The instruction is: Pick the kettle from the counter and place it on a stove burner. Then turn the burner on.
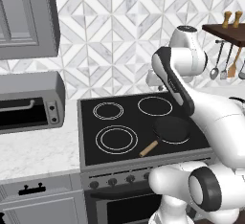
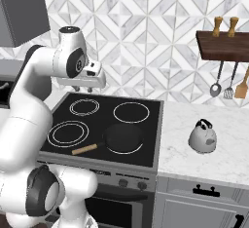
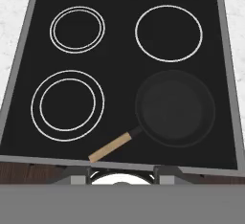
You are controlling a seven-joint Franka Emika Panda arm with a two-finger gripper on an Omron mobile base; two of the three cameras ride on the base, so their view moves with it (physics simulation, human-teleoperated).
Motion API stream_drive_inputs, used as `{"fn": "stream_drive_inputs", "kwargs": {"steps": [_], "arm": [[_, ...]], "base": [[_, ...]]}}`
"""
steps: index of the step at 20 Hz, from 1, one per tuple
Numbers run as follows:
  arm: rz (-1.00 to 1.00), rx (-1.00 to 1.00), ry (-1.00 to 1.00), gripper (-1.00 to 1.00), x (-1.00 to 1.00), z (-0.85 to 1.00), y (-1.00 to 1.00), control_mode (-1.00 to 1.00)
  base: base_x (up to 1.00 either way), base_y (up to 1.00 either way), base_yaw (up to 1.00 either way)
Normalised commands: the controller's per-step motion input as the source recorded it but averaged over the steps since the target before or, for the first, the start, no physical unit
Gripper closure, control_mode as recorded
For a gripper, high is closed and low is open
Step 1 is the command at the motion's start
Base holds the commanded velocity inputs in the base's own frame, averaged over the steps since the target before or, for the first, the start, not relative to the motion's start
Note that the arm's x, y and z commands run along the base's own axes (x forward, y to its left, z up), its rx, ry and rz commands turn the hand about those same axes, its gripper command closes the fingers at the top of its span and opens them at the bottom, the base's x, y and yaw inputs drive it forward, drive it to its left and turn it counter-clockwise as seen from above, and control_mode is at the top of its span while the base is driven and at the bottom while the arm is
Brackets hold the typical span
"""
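Nothing was held between the jaws of the gripper (image 2: 83, 89); their gap could not be told. The kettle (image 2: 203, 137) sat far off to one side, and the frying pan (image 3: 174, 108) below could be bumped.

Evenly and brightly lit throughout, flat rendered light with no evident single source. Soft, faint shadow under the kettle (image 2: 203, 137) on the counter (image 2: 204, 159). No glare on the black cooktop (image 3: 119, 41); rings crisp. Slightly soft, low-resolution edges overall. No lens distortion at the borders. Nothing noticeably out of focus.
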Motion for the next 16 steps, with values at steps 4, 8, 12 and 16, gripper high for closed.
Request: {"fn": "stream_drive_inputs", "kwargs": {"steps": [4,8,12,16], "arm": [[0.0,0.0,-0.02,-1.0,-0.05,-0.12,-0.19,-1.0],[0.0,0.0,-0.07,-1.0,-0.14,-0.21,-0.59,-1.0],[0.0,0.02,-0.08,-1.0,-0.14,-0.16,-0.72,-1.0],[0.0,0.03,-0.1,-1.0,-0.14,-0.13,-0.73,-1.0]], "base": [[0.0,0.0,0.0],[0.0,0.0,0.0],[0.0,0.0,0.0],[0.0,0.0,0.0]]}}
